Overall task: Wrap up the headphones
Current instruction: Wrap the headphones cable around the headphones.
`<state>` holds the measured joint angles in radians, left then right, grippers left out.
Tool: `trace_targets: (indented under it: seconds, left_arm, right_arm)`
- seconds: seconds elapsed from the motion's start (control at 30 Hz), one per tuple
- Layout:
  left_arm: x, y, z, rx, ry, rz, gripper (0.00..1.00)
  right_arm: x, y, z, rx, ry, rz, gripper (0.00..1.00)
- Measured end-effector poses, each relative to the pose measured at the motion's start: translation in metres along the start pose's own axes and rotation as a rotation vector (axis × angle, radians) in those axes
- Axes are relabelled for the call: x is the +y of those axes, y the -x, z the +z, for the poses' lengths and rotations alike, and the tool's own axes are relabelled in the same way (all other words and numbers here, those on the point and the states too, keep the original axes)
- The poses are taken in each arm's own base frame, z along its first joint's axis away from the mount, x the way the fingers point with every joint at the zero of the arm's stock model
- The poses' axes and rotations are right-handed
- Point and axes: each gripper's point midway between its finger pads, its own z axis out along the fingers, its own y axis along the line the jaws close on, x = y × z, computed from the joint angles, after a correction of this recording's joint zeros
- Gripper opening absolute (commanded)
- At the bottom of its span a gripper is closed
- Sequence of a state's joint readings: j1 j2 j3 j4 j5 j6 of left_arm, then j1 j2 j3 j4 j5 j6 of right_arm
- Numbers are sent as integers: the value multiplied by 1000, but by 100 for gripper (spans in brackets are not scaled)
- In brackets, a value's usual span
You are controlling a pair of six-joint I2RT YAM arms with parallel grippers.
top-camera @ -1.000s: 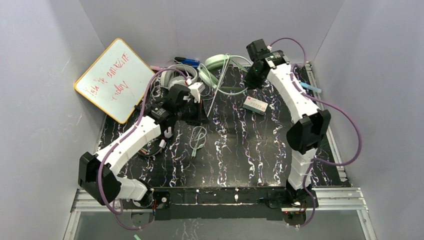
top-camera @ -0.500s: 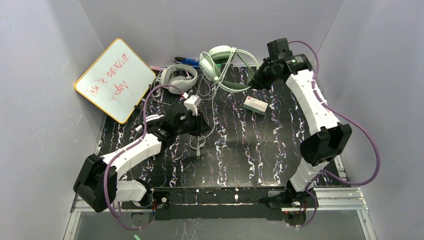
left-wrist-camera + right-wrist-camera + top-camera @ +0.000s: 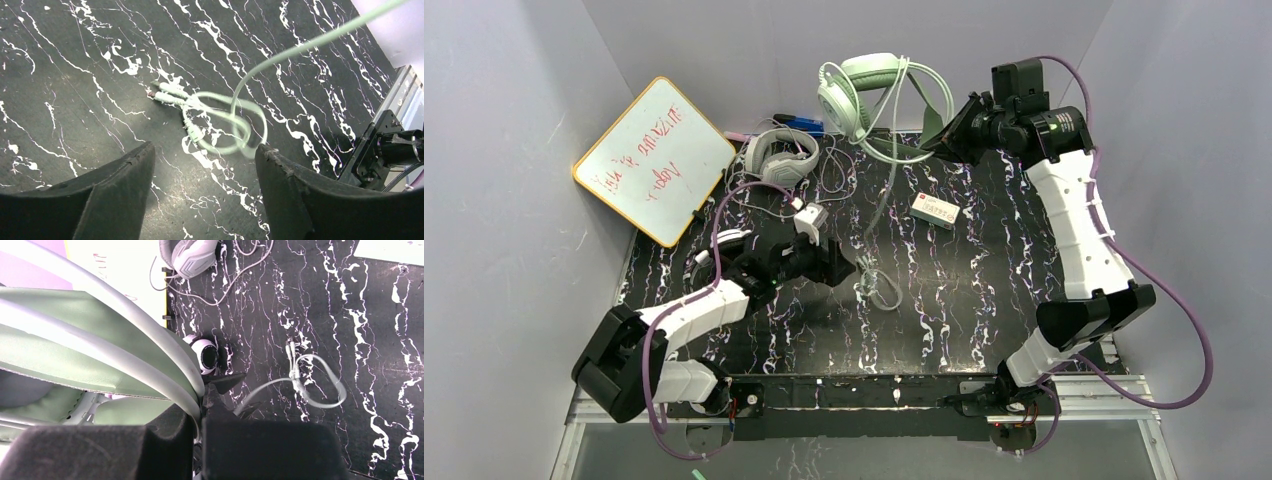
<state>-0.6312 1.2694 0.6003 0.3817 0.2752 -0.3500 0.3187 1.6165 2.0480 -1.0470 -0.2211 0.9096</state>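
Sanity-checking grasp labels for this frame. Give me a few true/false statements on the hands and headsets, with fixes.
1. The right hand is shut on the mint-green headset. True.
2. The left hand grips the pale cable. False: its jaws stand open and the cable's coiled end lies untouched.
3. The grey headset lies at the back, beside the whiteboard. True.
4. The mint-green headset rests on the table. False: it is held up, and only its cable end reaches the table.
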Motion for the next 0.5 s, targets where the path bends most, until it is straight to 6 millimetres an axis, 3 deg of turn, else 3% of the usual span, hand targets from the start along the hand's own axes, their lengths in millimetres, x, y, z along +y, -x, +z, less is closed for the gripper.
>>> trace_targets:
  seconds: [0.27,0.5]
  left_arm:
    - [-1,-15,-3,11,-15,34,74]
    - [-26,-19,-2,-8,-63,75,75]
  right_arm:
    - [4,4,-7,-8,19,4,1]
    - [3,5,-8,-9,16,6,1]
